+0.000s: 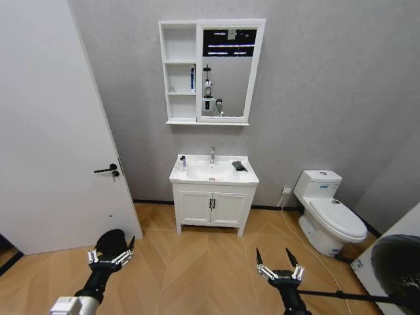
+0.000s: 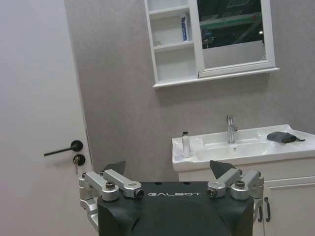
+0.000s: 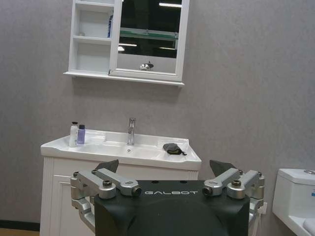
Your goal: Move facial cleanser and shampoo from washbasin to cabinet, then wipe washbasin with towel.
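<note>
Both grippers high over wood floor, well short of washbasin: my left gripper near door, my right gripper toward toilet, jaws of each spread wide, nothing held. White bottle and purple bottle upright, side by side on basin's left rim. Dark towel crumpled on right rim. Faucet between. Cabinet on wall above; blue tube upright on middle shelf.

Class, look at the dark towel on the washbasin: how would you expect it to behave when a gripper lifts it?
The towel lies crumpled on the washbasin rim, so it is probably floppy and would droop from a pinch. It looks small and thin, so likely light. One corner trails outward, so it may drag along the rim.
</note>
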Tool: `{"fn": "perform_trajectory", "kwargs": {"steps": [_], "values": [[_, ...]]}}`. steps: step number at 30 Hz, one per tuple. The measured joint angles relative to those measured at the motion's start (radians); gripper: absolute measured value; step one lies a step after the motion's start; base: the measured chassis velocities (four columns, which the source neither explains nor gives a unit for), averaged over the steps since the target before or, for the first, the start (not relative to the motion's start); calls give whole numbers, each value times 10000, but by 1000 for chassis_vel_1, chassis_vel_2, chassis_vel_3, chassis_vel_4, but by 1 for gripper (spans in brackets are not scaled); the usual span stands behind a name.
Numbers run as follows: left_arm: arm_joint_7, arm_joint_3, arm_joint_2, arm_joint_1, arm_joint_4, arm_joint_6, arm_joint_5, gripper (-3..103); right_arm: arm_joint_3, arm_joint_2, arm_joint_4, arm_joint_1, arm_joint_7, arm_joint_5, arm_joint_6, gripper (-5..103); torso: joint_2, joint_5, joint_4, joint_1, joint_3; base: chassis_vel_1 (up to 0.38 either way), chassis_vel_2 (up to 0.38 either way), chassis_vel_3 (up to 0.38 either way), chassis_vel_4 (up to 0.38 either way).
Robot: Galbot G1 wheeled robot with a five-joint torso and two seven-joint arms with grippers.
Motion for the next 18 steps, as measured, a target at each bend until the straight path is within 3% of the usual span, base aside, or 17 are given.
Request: {"fn": "perform_trajectory", "kwargs": {"steps": [7,18], "values": [[-12,253,38,-249,42,-15,273,97,-35,28,116,-132,-15,-85,8,100,2,1,1,-4,-1,-59,71,65,-57],[-90,277,36,-412,250,99,93,97,-117,65,50,-22,26,-99,-1,100,-1,8,4,4,1,-196,190,190,-203]]}}
